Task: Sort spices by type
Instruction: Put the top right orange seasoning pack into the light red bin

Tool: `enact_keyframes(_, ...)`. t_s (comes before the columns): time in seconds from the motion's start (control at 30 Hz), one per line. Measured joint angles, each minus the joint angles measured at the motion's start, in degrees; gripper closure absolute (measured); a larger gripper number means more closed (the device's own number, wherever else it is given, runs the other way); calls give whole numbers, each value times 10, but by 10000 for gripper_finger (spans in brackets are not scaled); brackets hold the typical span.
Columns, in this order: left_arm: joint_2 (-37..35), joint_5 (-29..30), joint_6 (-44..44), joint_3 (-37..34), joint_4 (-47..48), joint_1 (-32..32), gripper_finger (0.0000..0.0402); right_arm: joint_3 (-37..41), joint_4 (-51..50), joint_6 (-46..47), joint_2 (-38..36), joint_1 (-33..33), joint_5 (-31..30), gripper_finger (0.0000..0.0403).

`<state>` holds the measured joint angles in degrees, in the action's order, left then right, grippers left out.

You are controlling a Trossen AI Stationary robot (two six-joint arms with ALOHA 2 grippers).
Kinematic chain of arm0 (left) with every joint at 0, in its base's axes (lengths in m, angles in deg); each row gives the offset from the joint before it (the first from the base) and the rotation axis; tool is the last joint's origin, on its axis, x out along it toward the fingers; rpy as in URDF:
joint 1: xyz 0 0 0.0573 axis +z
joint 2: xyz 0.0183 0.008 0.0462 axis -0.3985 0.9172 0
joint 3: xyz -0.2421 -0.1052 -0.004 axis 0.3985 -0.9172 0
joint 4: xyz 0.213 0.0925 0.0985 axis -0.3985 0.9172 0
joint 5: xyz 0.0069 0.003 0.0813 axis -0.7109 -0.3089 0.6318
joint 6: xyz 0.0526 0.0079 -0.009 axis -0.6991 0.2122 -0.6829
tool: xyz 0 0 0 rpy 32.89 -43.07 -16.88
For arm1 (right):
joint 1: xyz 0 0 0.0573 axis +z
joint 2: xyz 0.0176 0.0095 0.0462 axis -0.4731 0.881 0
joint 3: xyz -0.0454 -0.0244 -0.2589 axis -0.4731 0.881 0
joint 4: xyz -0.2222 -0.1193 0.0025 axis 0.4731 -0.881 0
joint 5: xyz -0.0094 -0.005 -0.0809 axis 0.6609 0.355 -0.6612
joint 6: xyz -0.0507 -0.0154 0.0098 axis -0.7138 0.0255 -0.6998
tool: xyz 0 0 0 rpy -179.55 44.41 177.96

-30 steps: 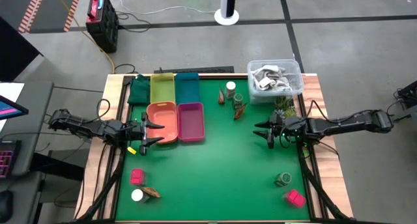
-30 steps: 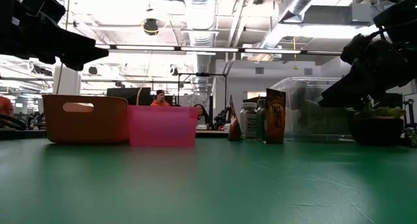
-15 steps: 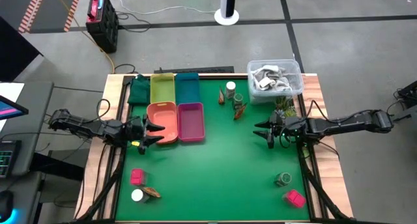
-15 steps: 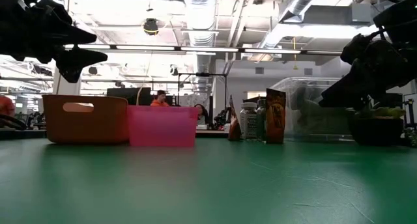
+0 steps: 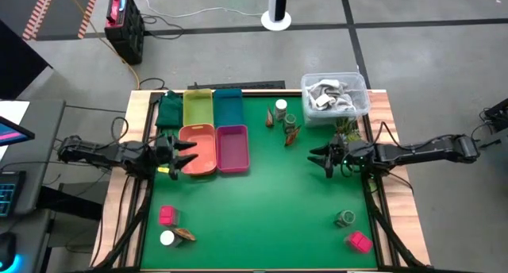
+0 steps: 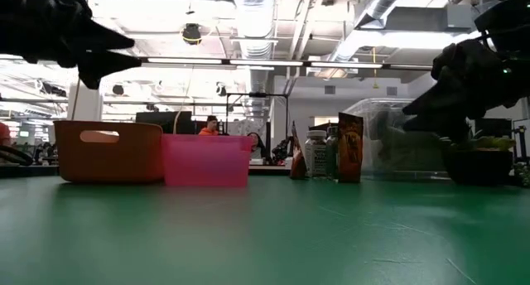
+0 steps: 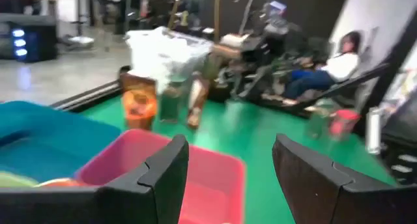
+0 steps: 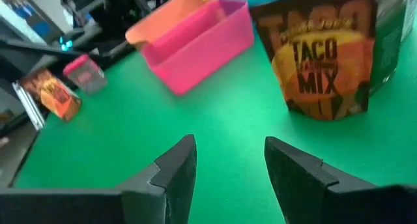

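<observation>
Two claws hang open and empty: the left claw [image 5: 184, 155] over the orange tray [image 5: 198, 148], the right claw [image 5: 321, 157] just short of the taco mix packet [image 8: 317, 55]. No spice is sorted yet; next, the right claw must close on that packet.

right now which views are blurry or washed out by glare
Left wrist view: smeared throughout, the taco mix packet unreadable. Right wrist view: softly blurred, yet that packet's lettering reads. Low view: bright ceiling lights leave both arms as dark silhouettes. High view: evenly lit and sharp across the green table.
</observation>
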<state>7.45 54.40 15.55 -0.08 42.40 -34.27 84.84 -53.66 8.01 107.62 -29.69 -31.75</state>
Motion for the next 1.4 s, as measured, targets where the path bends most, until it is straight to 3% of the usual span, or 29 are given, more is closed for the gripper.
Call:
enact_keyframes(0.27,79,49,7,40,17,13,189,0,-19,-9,0,-30,-8,195)
enact_keyframes(0.37,123,65,7,60,13,17,189,-3,-16,-23,1,-33,61,195)
enact_keyframes(0.43,151,66,-4,75,14,22,189,-27,-29,-59,2,-26,94,195)
enact_keyframes(0.53,185,67,-23,100,14,31,189,-94,-123,-113,25,3,58,195)
enact_keyframes(0.67,221,67,-37,125,11,43,189,-199,-240,-199,103,41,-20,195)
enact_keyframes(0.9,261,67,-44,147,11,50,189,-367,-314,-403,251,45,-28,189)
enact_keyframes(1.17,259,67,-55,152,17,50,189,-558,-475,-570,437,-29,-45,156)
enact_keyframes(1.4,244,66,-46,153,58,50,189,-659,-563,-651,551,-87,-45,154)
